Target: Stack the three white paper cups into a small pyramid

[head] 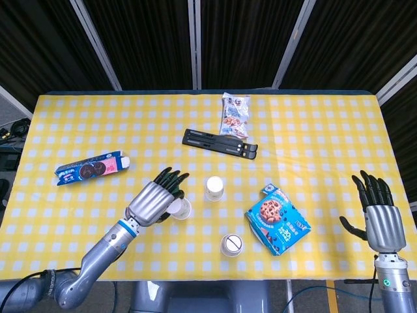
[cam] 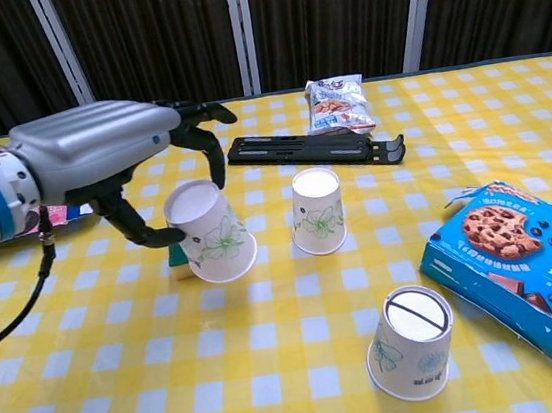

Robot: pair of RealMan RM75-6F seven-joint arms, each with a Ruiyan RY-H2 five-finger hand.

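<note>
Chest view: tilted paper cup (cam: 211,231) is held between thumb and fingers of the left hand (cam: 98,153), just left of the upright middle cup (cam: 317,211); third cup (cam: 411,341) is set nearer the camera, beside the cookie box (cam: 526,271). Right hand (head: 379,212) is held with fingers spread, holding nothing

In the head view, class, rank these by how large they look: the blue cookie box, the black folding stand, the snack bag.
1. blue cookie box
2. black folding stand
3. snack bag
</note>
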